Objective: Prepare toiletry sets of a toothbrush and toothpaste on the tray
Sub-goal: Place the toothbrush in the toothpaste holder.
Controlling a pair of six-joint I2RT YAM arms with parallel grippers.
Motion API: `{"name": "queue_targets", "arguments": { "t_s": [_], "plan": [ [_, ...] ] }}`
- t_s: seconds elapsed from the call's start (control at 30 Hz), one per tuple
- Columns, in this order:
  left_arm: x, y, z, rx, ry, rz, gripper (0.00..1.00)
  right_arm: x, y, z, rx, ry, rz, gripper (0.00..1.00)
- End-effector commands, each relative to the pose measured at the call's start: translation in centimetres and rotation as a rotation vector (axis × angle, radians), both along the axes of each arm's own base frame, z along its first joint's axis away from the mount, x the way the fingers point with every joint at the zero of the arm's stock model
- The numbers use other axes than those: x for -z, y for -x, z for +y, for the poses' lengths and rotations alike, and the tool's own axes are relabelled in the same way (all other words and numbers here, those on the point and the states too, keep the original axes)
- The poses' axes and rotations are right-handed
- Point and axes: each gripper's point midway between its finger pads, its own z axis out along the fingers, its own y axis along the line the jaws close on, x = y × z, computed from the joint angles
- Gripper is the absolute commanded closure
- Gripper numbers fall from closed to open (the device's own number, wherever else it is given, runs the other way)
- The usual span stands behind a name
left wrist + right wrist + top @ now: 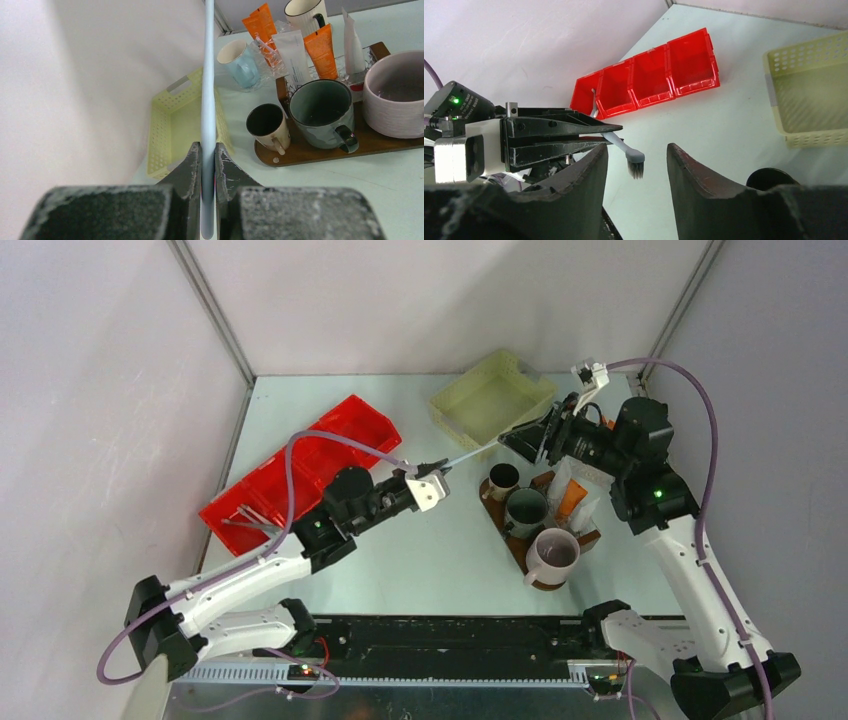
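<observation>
1. The left gripper (pixel 207 146) is pressed together on the handle of a slim pale-blue plastic toothbrush (pixel 207 75). It pinches near the handle's end, and the rest of the shaft reaches out towards the right arm.
2. The toothbrush hangs in the air over the pale table (pixel 420 560), to the right of the red compartmented plastic bin (pixel 649 75) and just left of the dark brown oval wooden tray (pixel 300 152). It is not yet on the tray.
3. The right gripper (pixel 636 148) is spread. The bristled head shows in the gap between its fingers, with no contact visible. This looks like a handover in mid-air.
4. Risk: if the left jaws let go before the right ones have a firm hold, the brush would fall to the table.
5. Risk: the right fingers may close on the bristles or the thin neck, not the shaft. That hold is soft and off-centre, so the brush could twist or slip out.
6. Risk: with both grippers clamped, any pull by either arm would bend the thin shaft or snap it free.
7. Risk: the tray is crowded. It carries a dark green ceramic mug (pixel 320 107), a small cream mug (pixel 266 122) and a mauve-grey mug (pixel 395 100), with orange wedge-shaped tubes (pixel 322 50) and white tubes (pixel 292 55) upright beside them. A long brush swung in low could tip a tube or catch a mug rim.
</observation>
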Motion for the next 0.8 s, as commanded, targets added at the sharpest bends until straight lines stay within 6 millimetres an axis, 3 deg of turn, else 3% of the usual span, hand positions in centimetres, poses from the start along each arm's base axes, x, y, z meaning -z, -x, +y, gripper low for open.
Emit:
{"name": "queue_targets", "arguments": {
  "t_s": [0.0,0.3,0.47,0.53,0.57,0.77],
  "plan": [
    [-4.1,0.1,-0.5,0.01,0.068,-0.089,1.0,-2.0,0.5,0.4,-0.028,-0.033,-0.021,0.53],
    [-4.1,0.0,-1.0,0.019,0.065,-0.096,1.0,-1.5,0.8,0.7,-0.058,-0.03,0.0,0.69],
    [-3.8,-0.2,-1.0,0.004,0.059,-0.09,0.97,-1.5,1.0,0.8,-0.072,-0.026,-0.007,0.98],
    [-3.5,-0.5,-0.8,-0.01,0.051,-0.083,0.86,-1.6,1.0,0.6,-0.063,-0.02,-0.015,1.0],
    [-3.4,-0.6,-0.7,-0.021,0.048,-0.082,0.75,-1.6,1.1,0.4,-0.057,-0.017,-0.019,1.0],
    [-3.5,-1.2,0.3,-0.082,0.053,-0.086,0.44,-1.8,0.8,-1.2,0.009,-0.001,-0.039,1.0]
  ]
}}
